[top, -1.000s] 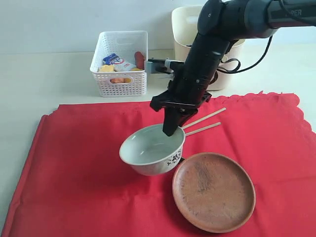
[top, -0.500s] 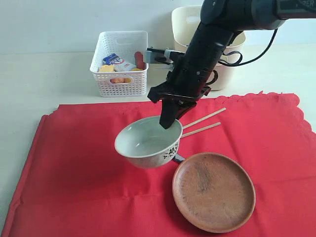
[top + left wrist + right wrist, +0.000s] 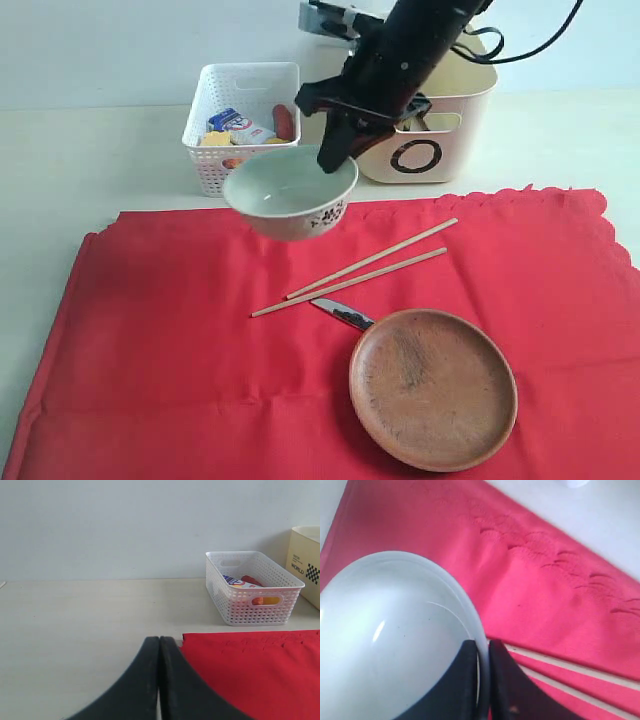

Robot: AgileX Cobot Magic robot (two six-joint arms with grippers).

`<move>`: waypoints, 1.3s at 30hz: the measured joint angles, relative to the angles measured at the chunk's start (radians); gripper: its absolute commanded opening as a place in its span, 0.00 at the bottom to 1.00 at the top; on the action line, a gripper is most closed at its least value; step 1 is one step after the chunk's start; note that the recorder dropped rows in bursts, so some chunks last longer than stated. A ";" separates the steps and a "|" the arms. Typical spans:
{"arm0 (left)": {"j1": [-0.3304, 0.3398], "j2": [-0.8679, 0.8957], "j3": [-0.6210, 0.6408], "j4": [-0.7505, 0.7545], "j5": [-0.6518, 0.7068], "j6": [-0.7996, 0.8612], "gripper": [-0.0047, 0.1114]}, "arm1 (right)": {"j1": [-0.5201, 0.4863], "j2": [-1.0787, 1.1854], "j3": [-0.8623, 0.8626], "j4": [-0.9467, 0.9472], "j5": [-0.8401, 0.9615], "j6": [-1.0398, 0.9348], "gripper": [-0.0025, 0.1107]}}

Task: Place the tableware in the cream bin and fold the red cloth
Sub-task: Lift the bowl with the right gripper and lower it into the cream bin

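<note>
Red cloth (image 3: 180,330) lies flat on the table (image 3: 90,160), near edge and left corner cut off in the exterior view. Its scalloped far edge runs just before the cream bin (image 3: 450,140). Bin top is in frame and its left part is hidden behind the right arm; the black O faces the camera. White basket (image 3: 245,140) sits beside the bin, contents hard to make out.

Brown plate (image 3: 432,388) rests on the cloth, near right. The bowl (image 3: 290,195) is in the air, in front of the basket and over the cloth's far edge. Right gripper (image 3: 335,158) pinches its rim, one finger inside, one outside. Chopsticks (image 3: 370,268) lie slantwise between bowl and plate. A small grey blade-like thing (image 3: 340,314) touches the plate rim; can't tell what it is.

Left gripper (image 3: 159,645) is closed, empty, above bare table beside a cloth corner. Left half of the cloth is bare.
</note>
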State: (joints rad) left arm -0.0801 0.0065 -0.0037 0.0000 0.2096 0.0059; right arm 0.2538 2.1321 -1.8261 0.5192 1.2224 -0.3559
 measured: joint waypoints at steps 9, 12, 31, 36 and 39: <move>0.000 0.000 0.000 0.000 0.000 0.000 0.04 | -0.109 0.000 -0.084 -0.005 0.002 0.078 0.02; 0.000 0.000 0.000 0.000 0.000 0.000 0.04 | -0.146 0.000 -0.107 -0.008 -0.009 0.116 0.02; 0.000 0.000 0.000 0.000 0.000 0.000 0.04 | -0.271 0.000 -0.126 -0.097 -0.394 0.368 0.02; 0.000 0.000 0.000 0.000 0.000 0.000 0.04 | -0.271 0.000 -0.126 -0.207 -0.431 0.427 0.02; 0.000 0.000 0.000 0.000 0.000 0.000 0.04 | -0.271 0.002 -0.126 -0.241 -0.436 0.431 0.02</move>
State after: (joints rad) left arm -0.0801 0.0065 -0.0037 0.0000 0.2096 0.0059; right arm -0.0171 2.1343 -1.9522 0.2783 0.7868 0.0751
